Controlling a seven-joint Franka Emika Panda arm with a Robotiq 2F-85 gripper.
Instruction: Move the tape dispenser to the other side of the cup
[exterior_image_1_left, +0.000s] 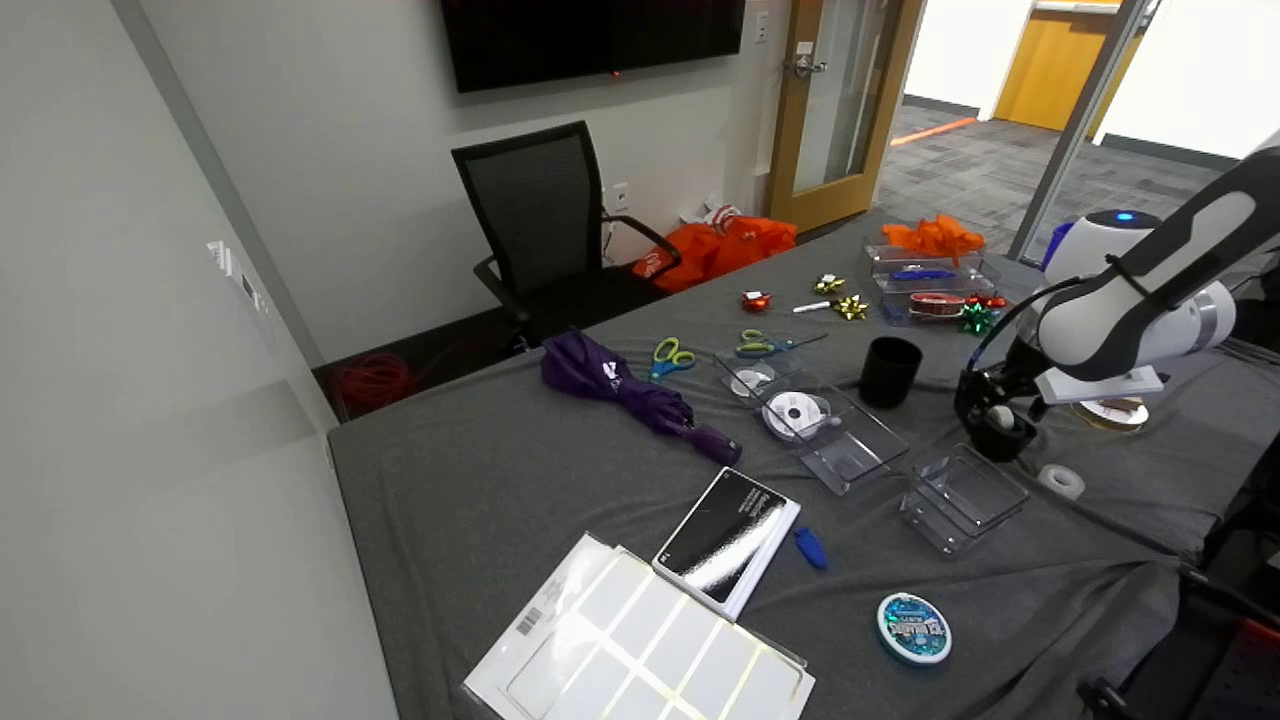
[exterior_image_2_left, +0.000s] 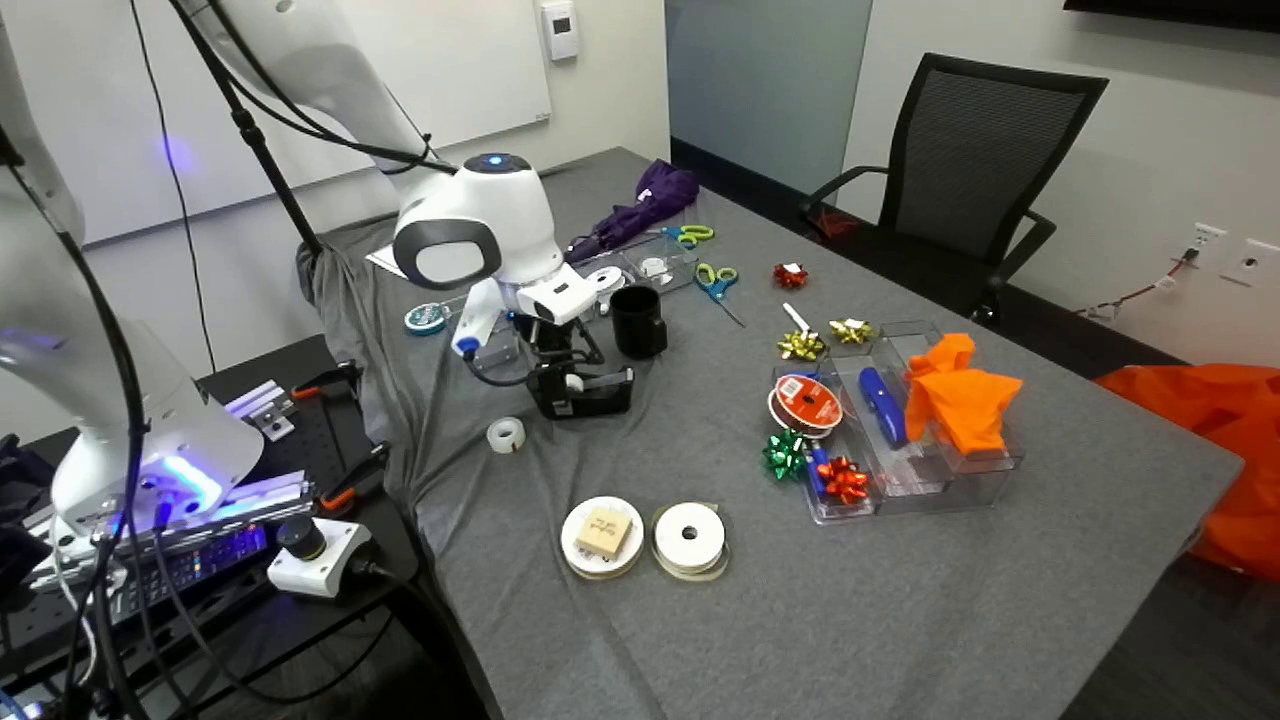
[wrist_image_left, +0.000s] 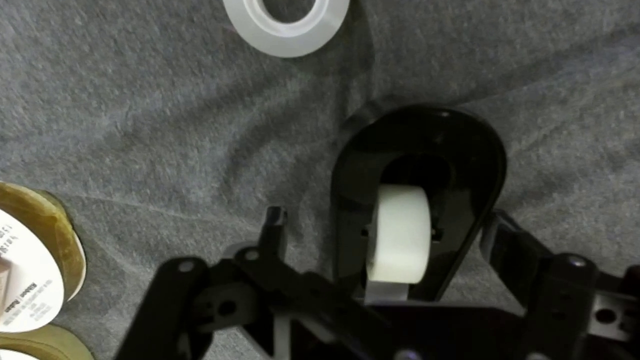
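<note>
1. The tape dispenser (exterior_image_2_left: 592, 403) is black and shiny. It sits on the gray cloth (exterior_image_2_left: 690, 440), near the cup (exterior_image_2_left: 636, 324).
2. From above, in the wrist view, it has one round end and gets thinner toward the other end, where the gripper (wrist_image_left: 386, 217) hides it. A fat white roll (wrist_image_left: 401, 235) sits inside, and a thin strip (wrist_image_left: 387, 292) comes off the roll.
3. The gripper is spread wide over the dispenser, with one finger (wrist_image_left: 273, 235) on each side. One finger has a clear gap next to it. The other is so close to the black side that I cannot tell if they touch.
4. The cup is black too and stands up straight. In an exterior view you can see its handle (exterior_image_2_left: 660, 337).
5. Just past the round end of the dispenser lies a loose tape ring (wrist_image_left: 287, 46).
6. A small clear box (exterior_image_1_left: 965, 498) is near the dispenser too.
7. On the cup's far side, away from the dispenser, things take up some of the room: a long clear tray (exterior_image_1_left: 855, 462) with white spools (exterior_image_1_left: 785, 418) in it, and blue and green scissors (exterior_image_2_left: 716, 290).
8. Two ribbon spools (exterior_image_2_left: 690, 555) lie side by side, well apart from the cup. A little tan block (exterior_image_2_left: 603, 533) rests on one of them.
</note>
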